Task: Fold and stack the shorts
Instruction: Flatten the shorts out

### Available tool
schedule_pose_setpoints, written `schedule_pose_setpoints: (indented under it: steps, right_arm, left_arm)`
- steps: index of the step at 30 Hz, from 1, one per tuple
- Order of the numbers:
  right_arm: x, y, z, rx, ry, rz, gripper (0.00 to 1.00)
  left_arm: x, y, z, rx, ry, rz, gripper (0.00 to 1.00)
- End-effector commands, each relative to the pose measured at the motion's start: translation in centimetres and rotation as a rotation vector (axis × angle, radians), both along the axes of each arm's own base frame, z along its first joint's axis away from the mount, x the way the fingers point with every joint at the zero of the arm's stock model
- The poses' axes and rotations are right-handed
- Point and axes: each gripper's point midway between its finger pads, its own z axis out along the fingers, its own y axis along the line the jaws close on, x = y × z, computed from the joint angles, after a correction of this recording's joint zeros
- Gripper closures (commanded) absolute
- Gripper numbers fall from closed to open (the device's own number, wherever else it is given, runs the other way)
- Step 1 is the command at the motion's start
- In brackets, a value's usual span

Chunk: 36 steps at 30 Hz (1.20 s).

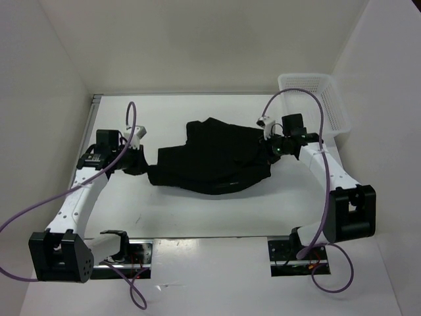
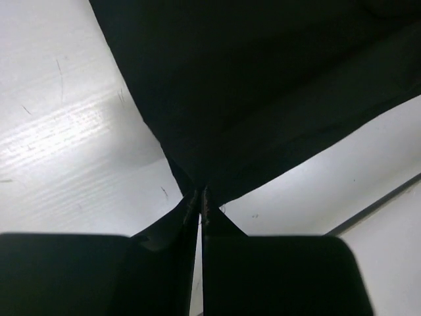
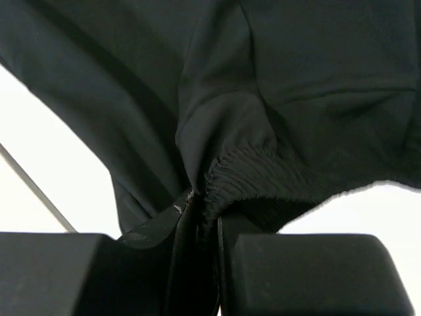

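Observation:
The black shorts (image 1: pixel 214 160) hang stretched between my two grippers over the middle of the white table, sagging and rumpled. My left gripper (image 1: pixel 146 163) is shut on the shorts' left corner; in the left wrist view the fingertips (image 2: pixel 200 201) pinch the point of the fabric (image 2: pixel 263 85). My right gripper (image 1: pixel 271 149) is shut on the right edge; in the right wrist view its fingers (image 3: pixel 204 217) clamp the ribbed elastic waistband (image 3: pixel 256 178). No pale printed mark shows.
A white mesh basket (image 1: pixel 316 99) stands at the back right corner beside the right arm. White walls close the table at the back and sides. Purple cables loop over both arms. A metal rail runs along the near edge (image 1: pixel 210 240).

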Motion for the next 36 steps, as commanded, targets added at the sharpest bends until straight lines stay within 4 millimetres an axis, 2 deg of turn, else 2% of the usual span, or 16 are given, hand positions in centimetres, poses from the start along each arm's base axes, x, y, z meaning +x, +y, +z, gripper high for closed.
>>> schedule_pose_setpoints:
  steps: [1, 6, 9, 11, 12, 15, 18, 21, 27, 29, 30, 31, 32, 33, 35, 36]
  right_arm:
    - [-2.9, -1.6, 0.0, -0.156, -0.015, 0.115, 0.78]
    - [-6.4, -2.4, -2.9, -0.39, -0.011, 0.316, 0.78]
    - [-6.7, -2.8, -3.4, -0.417, -0.014, 0.352, 0.71]
    - [-7.0, -3.5, -4.1, -0.468, -0.011, 0.374, 0.49]
    - [-7.2, -3.6, -4.2, -0.491, -0.014, 0.395, 0.41]
    - [-6.9, -5.2, -4.4, -0.576, -0.027, 0.389, 0.12]
    - [-6.2, -6.4, -4.1, -0.645, -0.045, 0.344, 0.04]
    - [-5.0, -6.4, -2.4, -0.655, -0.143, 0.311, 0.04]
    - [-1.5, -4.3, 2.5, -0.501, -0.222, 0.188, 0.04]
    - [0.0, -3.0, 2.5, -0.433, -0.194, 0.141, 0.04]
    - [2.1, -2.4, 3.8, -0.399, -0.238, 0.097, 0.06]
    - [3.5, -1.9, 2.9, -0.388, -0.214, 0.076, 0.09]
    - [4.8, -1.6, 3.0, -0.361, -0.202, 0.005, 0.14]
    - [7.4, -1.0, 4.4, -0.335, -0.27, -0.044, 0.2]
    - [10.7, -1.7, 3.1, -0.325, -0.247, -0.153, 0.27]
    - [12.8, -2.2, 4.2, -0.326, -0.285, -0.207, 0.32]
  left_arm:
    - [-1.6, -0.1, -0.5, -0.007, 0.029, -0.008, 0.91]
    - [-3.2, 0.0, -2.2, 0.0, 0.106, -0.003, 0.9]
    - [-4.1, -0.1, -2.7, -0.008, 0.144, -0.008, 0.87]
    - [-4.5, -0.3, -2.8, -0.017, 0.158, -0.014, 0.83]
    - [-4.3, -0.5, -2.3, -0.028, 0.148, -0.022, 0.65]
    - [-3.2, -0.5, -1.9, -0.026, 0.122, -0.02, 0.47]
    - [0.5, 0.2, -1.2, 0.007, 0.035, 0.003, 0.35]
    - [4.2, 1.0, -1.8, 0.062, -0.007, 0.036, 0.32]
    - [10.3, 0.6, -1.1, 0.166, -0.122, 0.066, 0.31]
    - [13.2, -0.3, 0.1, 0.162, -0.201, 0.059, 0.28]
    - [14.8, -0.5, -0.7, 0.163, -0.197, 0.059, 0.28]
    - [17.3, -1.4, 2.0, 0.123, -0.277, 0.035, 0.28]
    - [18.5, -2.5, 2.5, 0.098, -0.297, 0.005, 0.28]
    - [19.9, -3.1, 0.9, 0.082, -0.268, -0.017, 0.28]
    - [22.7, -5.4, 2.7, 0.049, -0.325, -0.066, 0.28]
    - [23.9, -6.2, 0.2, 0.052, -0.28, -0.08, 0.28]
